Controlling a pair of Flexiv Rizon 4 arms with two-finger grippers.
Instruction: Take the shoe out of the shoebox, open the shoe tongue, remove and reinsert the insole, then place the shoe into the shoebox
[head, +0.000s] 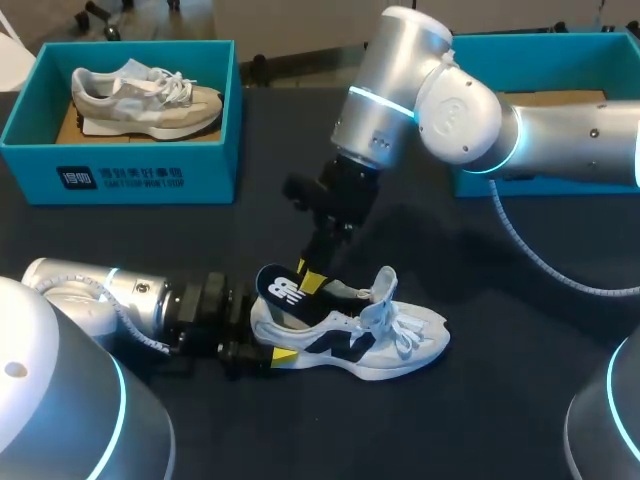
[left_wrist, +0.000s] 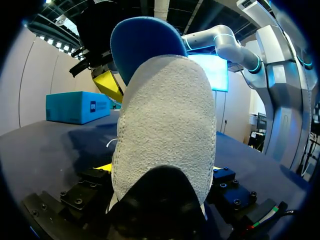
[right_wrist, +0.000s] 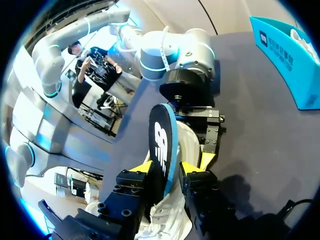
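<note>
While the left arm lies low along the desk from 8 o'clock, left end effector clamped on the heel of the shoe at 6 o'clock, the right arm slants down from 2 o'clock, right end effector pinching the upright insole.

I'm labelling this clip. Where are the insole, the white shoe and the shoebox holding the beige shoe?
insole (right_wrist: 161, 142): right wrist view, on its black printed face.
white shoe (head: 428, 336): head view, on the toe.
shoebox (head: 205, 172): head view, on its front wall.
</note>
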